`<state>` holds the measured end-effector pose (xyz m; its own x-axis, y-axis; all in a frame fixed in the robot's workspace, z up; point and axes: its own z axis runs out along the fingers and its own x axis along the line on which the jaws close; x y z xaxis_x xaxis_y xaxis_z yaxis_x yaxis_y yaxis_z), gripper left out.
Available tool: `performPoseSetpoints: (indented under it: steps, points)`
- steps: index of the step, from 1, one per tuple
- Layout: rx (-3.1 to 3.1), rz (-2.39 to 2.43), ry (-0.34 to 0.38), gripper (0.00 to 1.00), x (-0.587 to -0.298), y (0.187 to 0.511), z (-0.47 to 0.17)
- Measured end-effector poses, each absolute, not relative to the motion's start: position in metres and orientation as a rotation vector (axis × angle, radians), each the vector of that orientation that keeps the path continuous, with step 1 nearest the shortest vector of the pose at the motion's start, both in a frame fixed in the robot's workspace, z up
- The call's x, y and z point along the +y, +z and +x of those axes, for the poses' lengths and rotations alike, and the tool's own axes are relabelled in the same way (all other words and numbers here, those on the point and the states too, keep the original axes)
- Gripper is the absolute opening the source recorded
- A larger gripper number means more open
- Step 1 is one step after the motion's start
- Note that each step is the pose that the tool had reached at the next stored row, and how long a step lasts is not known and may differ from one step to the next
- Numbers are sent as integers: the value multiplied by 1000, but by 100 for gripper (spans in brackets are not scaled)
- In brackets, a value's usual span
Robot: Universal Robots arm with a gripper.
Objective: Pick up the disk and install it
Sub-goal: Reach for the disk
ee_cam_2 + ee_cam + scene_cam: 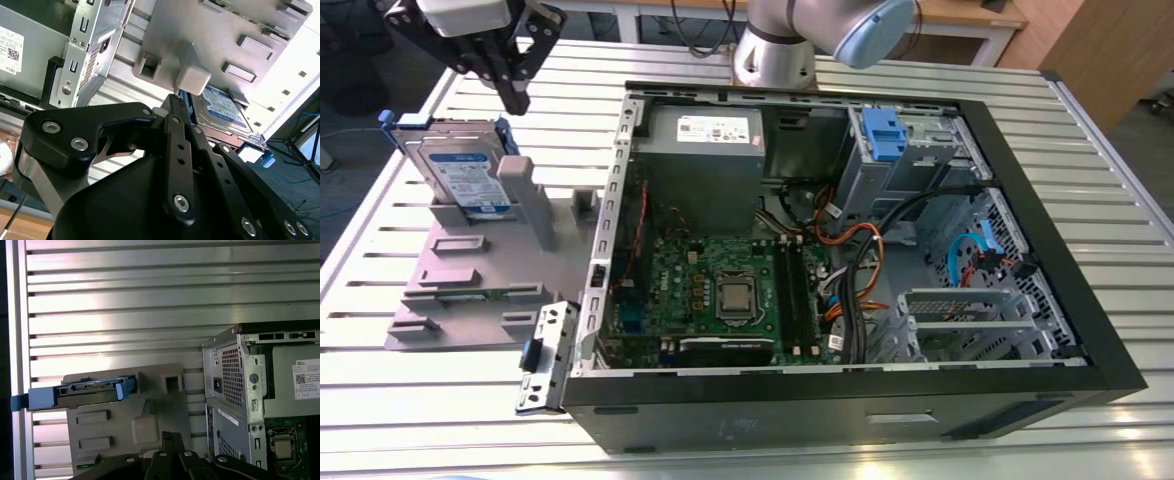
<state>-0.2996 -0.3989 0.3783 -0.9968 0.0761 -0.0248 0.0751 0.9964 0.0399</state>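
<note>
Over the grey stand (470,285) | hand (515,98) closed, holding nothing | disk (460,175) upright nearby, apart

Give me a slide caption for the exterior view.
The gripper hovers near the disk, upright in a grey holder beside the open computer case.

I count, in exterior view:
- robot arm (787,40): one, 12 o'clock
- my gripper (516,100): one, 11 o'clock
- disk (460,175): one, 10 o'clock
- grey holder plate (467,290) under disk: one
- open computer case (854,400): one, centre to 3 o'clock
- inside case: motherboard (674,270) one, CPU socket (736,295) one, power supply (707,150) one, blue drive caddy (881,135) one
- loose metal bracket (547,355): one, 8 o'clock
- slatted table (427,420): one
</note>
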Motion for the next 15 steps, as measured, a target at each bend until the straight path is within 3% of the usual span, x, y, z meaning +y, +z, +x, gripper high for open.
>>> performPoseSetpoints:
  steps: [15]
  points:
    - [3112, 118, 60, 11, -399, 378, -308]
